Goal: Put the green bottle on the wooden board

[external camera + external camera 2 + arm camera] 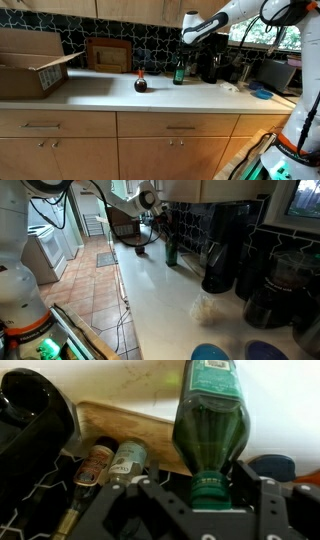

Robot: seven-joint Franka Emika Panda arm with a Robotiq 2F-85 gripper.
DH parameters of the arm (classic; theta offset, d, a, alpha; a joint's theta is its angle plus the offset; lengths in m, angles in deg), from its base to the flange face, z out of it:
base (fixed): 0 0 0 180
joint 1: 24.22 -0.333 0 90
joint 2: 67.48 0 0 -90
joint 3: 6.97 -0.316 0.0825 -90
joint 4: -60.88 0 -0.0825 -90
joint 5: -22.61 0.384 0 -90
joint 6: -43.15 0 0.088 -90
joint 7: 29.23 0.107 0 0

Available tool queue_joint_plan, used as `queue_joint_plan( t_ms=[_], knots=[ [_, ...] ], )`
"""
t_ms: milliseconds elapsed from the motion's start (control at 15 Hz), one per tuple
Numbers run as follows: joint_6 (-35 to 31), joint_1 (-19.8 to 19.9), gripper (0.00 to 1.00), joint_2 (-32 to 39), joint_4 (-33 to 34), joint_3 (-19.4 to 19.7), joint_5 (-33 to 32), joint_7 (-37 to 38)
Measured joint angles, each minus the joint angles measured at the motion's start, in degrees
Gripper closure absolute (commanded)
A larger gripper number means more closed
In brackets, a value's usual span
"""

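Observation:
The green bottle [180,72] stands upright on the counter near the backsplash and also shows in the other exterior view [170,250]. In the wrist view the green bottle [212,420] fills the middle, with its capped neck between my fingers. My gripper [210,490] sits over the bottle's top [183,55], its fingers open on both sides of the cap. The wooden board [108,55] is further along the counter by the wall, apart from the bottle, and another board shows behind it in the wrist view [115,420].
A squat dark bottle with a red cap [140,83] stands between board and green bottle. A cardboard box [30,62] sits at one end. A black coffee machine [210,62] is right beside the bottle. A blue bowl [262,94] lies further on. Jars [128,457] stand nearby.

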Motion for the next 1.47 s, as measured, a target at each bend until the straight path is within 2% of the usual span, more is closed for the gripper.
queue_joint_plan(
  t_ms=[67,133,200,1000,1067,1133,1267,1333,1467],
  knots=[
    [0.14,0.14,0.37,0.0,0.0,-0.32,0.32,0.35],
    [0.15,0.32,0.44,0.0,0.0,-0.64,0.46,0.73],
    [0.15,0.47,0.41,0.0,-0.01,-0.93,0.64,1.08],
    [-2.84,2.02,0.45,0.04,0.0,-2.17,2.75,3.95],
    [-3.12,2.09,0.51,0.04,0.0,-2.17,2.75,4.09],
    [-3.2,2.16,0.7,0.04,0.01,-2.17,2.75,4.14],
    [-3.2,2.25,0.86,0.04,0.01,-2.17,2.75,4.14],
    [-3.45,2.25,0.89,0.0,0.09,-2.17,2.74,4.16],
    [-3.63,2.26,0.89,-0.08,0.17,-2.21,2.72,4.19]
  ],
)
